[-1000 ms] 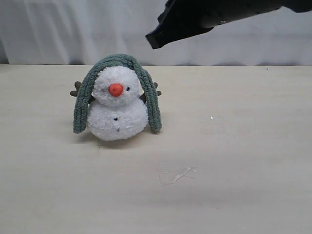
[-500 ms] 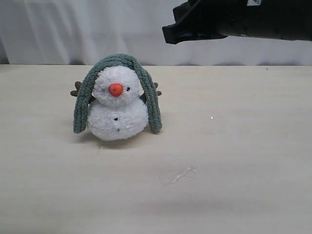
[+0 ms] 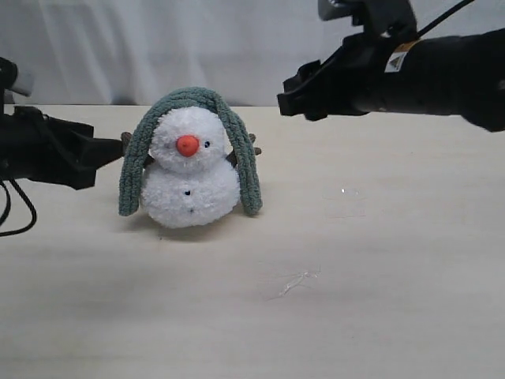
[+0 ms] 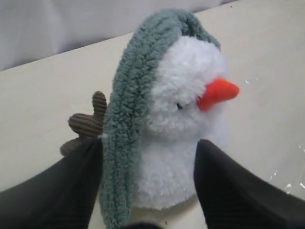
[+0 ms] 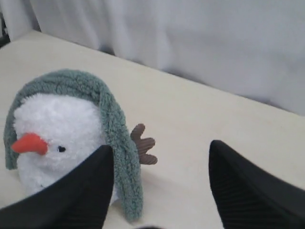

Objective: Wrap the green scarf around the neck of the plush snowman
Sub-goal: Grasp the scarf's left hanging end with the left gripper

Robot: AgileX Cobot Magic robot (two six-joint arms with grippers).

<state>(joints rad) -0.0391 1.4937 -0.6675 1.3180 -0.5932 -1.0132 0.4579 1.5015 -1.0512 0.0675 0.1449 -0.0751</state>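
Observation:
The plush snowman [image 3: 189, 178] stands upright on the table, orange nose to the front. The green scarf [image 3: 189, 101] lies draped over the top of its head, one end hanging down each side to the table [image 3: 129, 197] [image 3: 251, 193]. The neck crease is bare. My left gripper [image 3: 106, 150] is open well above the table just left of the scarf's left end; in its wrist view the scarf [image 4: 126, 124] and snowman [image 4: 178, 157] sit between the spread fingers. My right gripper [image 3: 296, 99] hovers open, above and right of the snowman, scarf end [image 5: 126, 181] beside one finger in its wrist view.
The pale table [image 3: 379, 260] runs to a white curtain [image 3: 158, 47] at the back. A small scrap of clear film [image 3: 296, 282] lies in front of the snowman, right of centre. Brown branch arms [image 3: 122, 146] stick out behind the scarf.
My left arm has come into view from the left and reached the scarf's left end. My right arm has dropped lower and drawn back to the right. Snowman and scarf have not moved.

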